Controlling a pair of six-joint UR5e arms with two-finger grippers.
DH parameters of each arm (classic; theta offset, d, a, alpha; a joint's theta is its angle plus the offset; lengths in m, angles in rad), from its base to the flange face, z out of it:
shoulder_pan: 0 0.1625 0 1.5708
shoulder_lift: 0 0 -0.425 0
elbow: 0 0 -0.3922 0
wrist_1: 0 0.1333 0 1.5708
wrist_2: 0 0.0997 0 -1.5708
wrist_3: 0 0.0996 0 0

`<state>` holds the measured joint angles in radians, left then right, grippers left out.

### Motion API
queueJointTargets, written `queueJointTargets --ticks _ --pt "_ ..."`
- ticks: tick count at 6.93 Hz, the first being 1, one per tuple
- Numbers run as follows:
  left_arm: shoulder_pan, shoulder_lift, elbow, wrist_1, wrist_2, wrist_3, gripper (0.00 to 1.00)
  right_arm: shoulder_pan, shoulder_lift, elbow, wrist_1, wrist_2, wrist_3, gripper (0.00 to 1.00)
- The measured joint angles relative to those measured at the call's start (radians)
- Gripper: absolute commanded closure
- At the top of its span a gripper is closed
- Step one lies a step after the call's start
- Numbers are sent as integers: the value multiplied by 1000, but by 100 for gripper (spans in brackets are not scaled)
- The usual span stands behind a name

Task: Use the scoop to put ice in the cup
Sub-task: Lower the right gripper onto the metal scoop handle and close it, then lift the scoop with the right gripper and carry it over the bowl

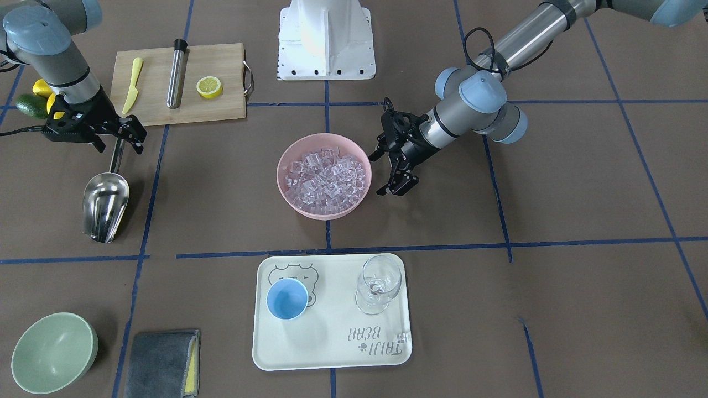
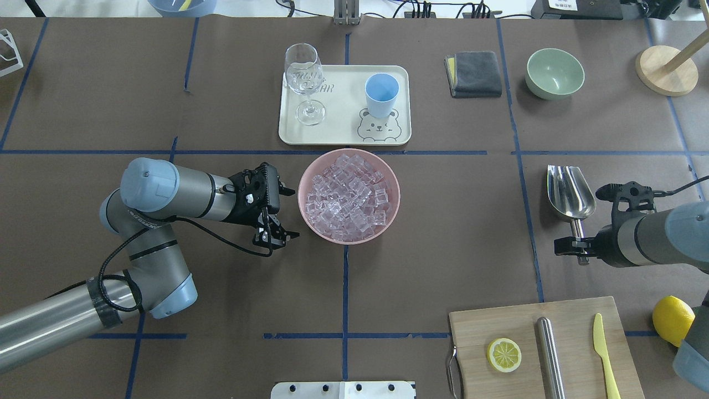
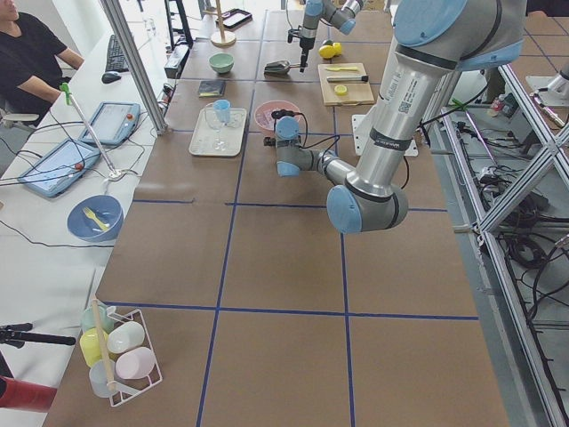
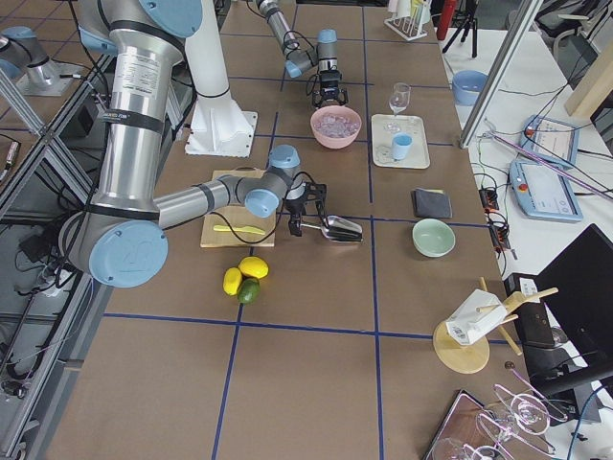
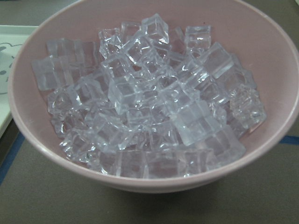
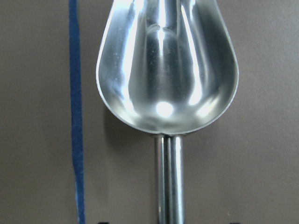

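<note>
overhead exterior: scoop [image 2: 570,191] flat on bench [image 2: 443,221]
right hand [image 1: 119,145]: wide, straddling scoop handle
left hand [image 2: 283,215]: wide, beside pink bowl [image 2: 303,191]
ice [image 2: 349,197]: in pink bowl
cup [image 2: 381,94]: on tray [image 2: 343,111]

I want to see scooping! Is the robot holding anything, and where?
Nothing yet. The right gripper is open astride the handle of the scoop, not squeezing it. The left gripper is open and empty by the pink bowl.
</note>
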<state>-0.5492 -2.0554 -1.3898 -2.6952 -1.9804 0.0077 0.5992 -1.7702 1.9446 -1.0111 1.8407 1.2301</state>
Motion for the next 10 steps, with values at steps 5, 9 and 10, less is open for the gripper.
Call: queueJointTargets --ticks 5,9,10 --pt "-1 0 -2 0 0 0 0 6 -12 17 5 8 -57 100" --pt "-2 0 -6 -3 -2 2 0 60 -30 180 1 101 -281 100" --pt "-2 0 -7 -3 -2 4 0 55 -22 211 1 119 -377 100"
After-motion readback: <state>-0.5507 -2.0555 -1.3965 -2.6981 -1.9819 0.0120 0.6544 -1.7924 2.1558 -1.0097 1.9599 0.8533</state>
